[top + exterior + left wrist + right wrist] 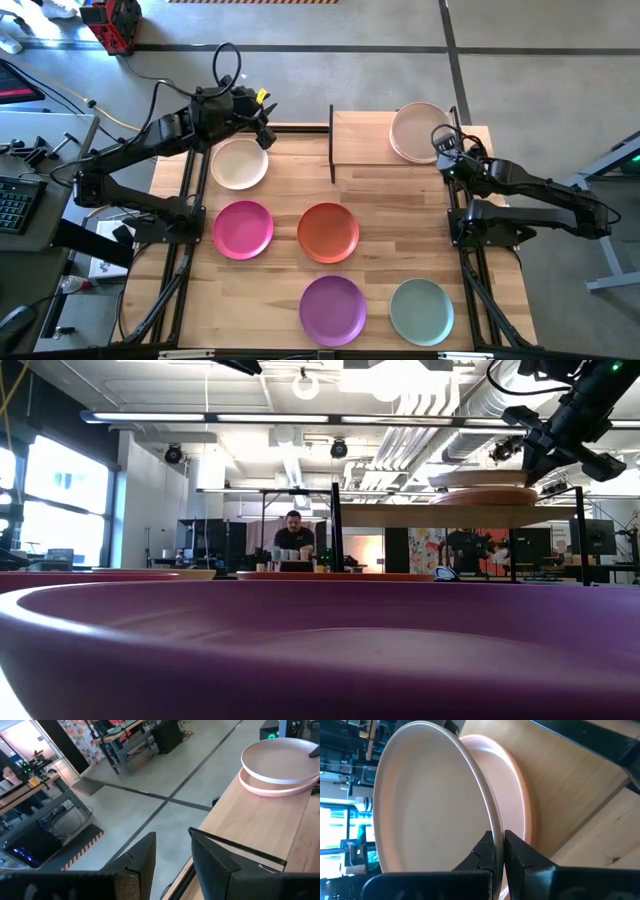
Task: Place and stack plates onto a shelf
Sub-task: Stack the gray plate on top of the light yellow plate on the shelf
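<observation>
On the shelf (365,140) at the table's far right, a beige plate (418,128) lies over a peach plate (517,795). My right gripper (499,840) is shut on the beige plate at its near right edge. My left gripper (172,840) hangs open and empty above the table's far left, just beyond the cream plate (238,163). The cream, magenta (243,229), orange (328,232), purple (333,309) and pale grey-green (421,311) plates lie flat on the tabletop. My right gripper pinches the beige plate's thin rim (490,822) between its two fingers, on the side toward the table's right edge. The fingers slant down at it from the right. The plate stays about level over the peach plate; I cannot tell whether it rests on it.
The shelf's black posts (331,145) stand at its left end, and its left half (360,135) is bare board. The low view is filled by the purple plate's rim (300,650). A person (295,535) stands in the room beyond the table.
</observation>
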{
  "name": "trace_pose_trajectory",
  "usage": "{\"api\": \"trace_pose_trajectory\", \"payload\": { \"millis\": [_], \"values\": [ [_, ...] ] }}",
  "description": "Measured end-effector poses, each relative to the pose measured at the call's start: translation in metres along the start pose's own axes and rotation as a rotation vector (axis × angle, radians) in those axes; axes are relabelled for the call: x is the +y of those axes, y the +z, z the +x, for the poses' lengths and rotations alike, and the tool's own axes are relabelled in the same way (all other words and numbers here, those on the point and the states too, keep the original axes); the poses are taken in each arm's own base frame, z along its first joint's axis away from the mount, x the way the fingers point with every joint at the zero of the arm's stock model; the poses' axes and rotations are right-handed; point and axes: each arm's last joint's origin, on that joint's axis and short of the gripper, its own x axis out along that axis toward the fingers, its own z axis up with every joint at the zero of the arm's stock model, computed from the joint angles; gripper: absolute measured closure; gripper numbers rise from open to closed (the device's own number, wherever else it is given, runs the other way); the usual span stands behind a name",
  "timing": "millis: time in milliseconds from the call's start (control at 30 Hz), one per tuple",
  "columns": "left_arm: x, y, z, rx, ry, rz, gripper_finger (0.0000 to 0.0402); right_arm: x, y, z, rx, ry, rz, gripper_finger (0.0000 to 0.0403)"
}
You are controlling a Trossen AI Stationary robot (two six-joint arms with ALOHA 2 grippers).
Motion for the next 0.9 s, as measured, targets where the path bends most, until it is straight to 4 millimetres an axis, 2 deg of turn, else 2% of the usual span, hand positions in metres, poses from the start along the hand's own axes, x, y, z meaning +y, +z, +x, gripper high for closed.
{"api": "trace_pose_trajectory", "payload": {
  "millis": [900],
  "values": [
    [0.005, -0.001, 0.002, 0.007, 0.023, -0.010, 0.0286, 0.003, 0.011, 0.010, -0.001, -0.060, -0.054, 0.0399]
  ]
}}
